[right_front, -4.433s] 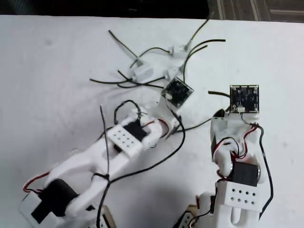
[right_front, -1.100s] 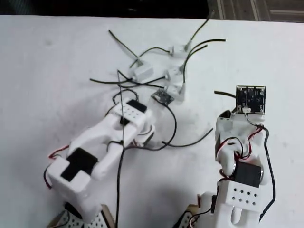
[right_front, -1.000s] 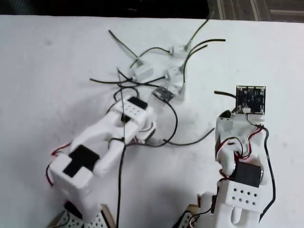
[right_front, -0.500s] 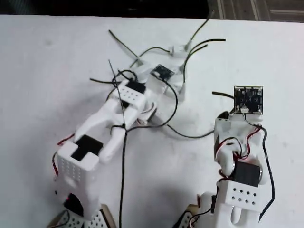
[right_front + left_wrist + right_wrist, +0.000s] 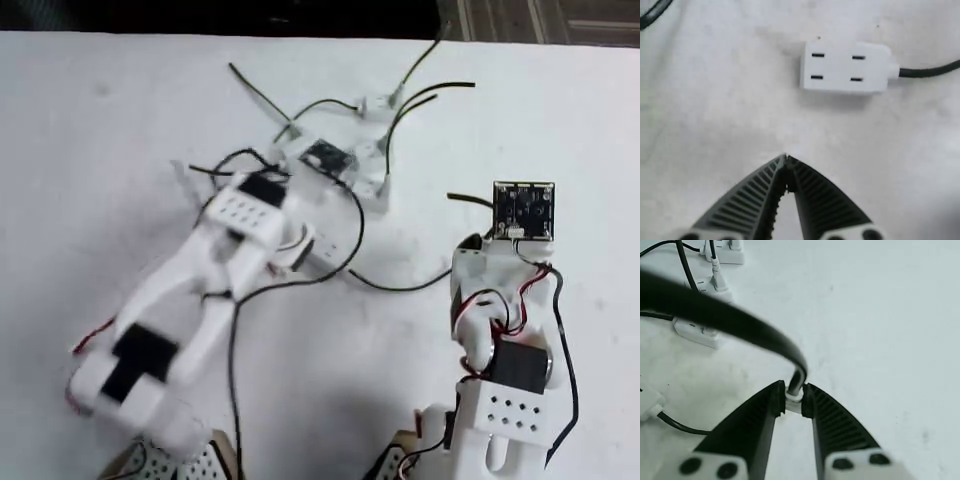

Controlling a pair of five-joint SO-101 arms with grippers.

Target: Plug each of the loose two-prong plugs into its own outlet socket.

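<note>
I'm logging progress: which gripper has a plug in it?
The right gripper: it is shut on a white plug with a black cord. The left gripper is shut on nothing, facing an empty outlet.

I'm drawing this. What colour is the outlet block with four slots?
The outlet block is white; left wrist view shows it best.

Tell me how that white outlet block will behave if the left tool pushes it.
The outlet block lies flat and looks light, so it will probably slide, not tip. Its black cord leaves one end, so a push may pivot it there. The shut left tool is a narrow point and could glance off.
</note>
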